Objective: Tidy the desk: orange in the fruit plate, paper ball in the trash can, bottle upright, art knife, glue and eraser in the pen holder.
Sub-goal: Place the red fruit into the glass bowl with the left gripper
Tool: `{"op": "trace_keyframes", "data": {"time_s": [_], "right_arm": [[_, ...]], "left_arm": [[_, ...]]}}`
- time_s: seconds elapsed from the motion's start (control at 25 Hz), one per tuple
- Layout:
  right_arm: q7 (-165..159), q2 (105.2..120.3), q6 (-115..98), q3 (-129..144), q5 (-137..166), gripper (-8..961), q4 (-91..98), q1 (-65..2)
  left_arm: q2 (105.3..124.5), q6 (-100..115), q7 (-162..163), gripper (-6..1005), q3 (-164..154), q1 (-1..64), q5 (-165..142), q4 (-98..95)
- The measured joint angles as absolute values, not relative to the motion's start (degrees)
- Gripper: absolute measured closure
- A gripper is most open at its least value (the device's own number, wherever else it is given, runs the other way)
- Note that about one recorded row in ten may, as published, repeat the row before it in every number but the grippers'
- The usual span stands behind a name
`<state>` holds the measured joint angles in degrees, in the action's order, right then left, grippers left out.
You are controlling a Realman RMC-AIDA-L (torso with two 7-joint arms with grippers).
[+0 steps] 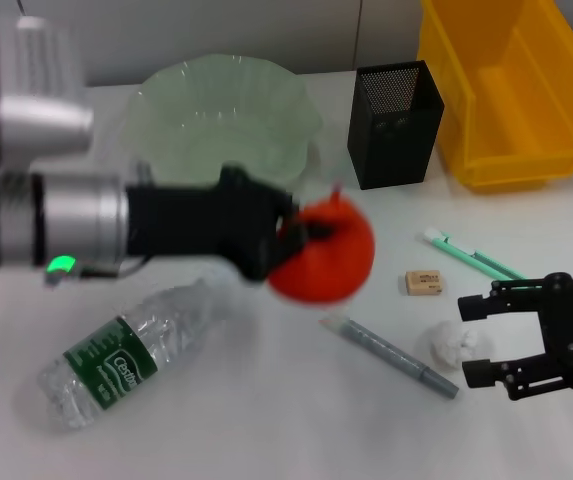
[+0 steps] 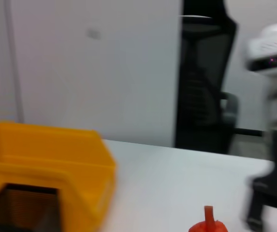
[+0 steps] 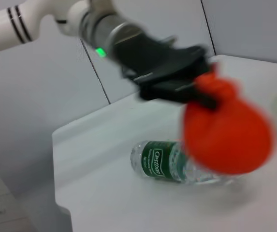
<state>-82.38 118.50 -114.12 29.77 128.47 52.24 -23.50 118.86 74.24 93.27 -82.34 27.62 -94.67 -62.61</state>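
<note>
The left gripper (image 1: pixel 301 232), mid-frame, clamps the orange (image 1: pixel 326 255) by its stem side; round, firm, maybe slippery; right gripper (image 1: pixel 486 340), lower right, gapes.

Bottle (image 1: pixel 121 358) lying left, eraser (image 1: pixel 424 283) right, pen holder (image 1: pixel 395 124) seemingly behind
</note>
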Motion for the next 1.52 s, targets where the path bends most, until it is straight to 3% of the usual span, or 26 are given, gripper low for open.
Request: {"op": "trace_keyframes", "data": {"time_s": [0.28,0.92,1.52], "right_arm": [[-80.2,118.75,-114.4,29.9,128.4,145,50.4,-23.5],[-78.7,118.83,-114.4,30.0,128.5,147,49.0,-24.1],[-78.6,118.82,-114.1,30.0,128.6,149,49.0,-24.1]], "left_arm": [[118.96,56.3,94.2,938,-82.4,36.0,-94.6,-54.4],[119.08,36.6,96.8,941,-82.2,43.8,-95.1,-43.8],[119.09,32.8,98.2,930,-82.5,43.3,-94.1,-42.8]]}}
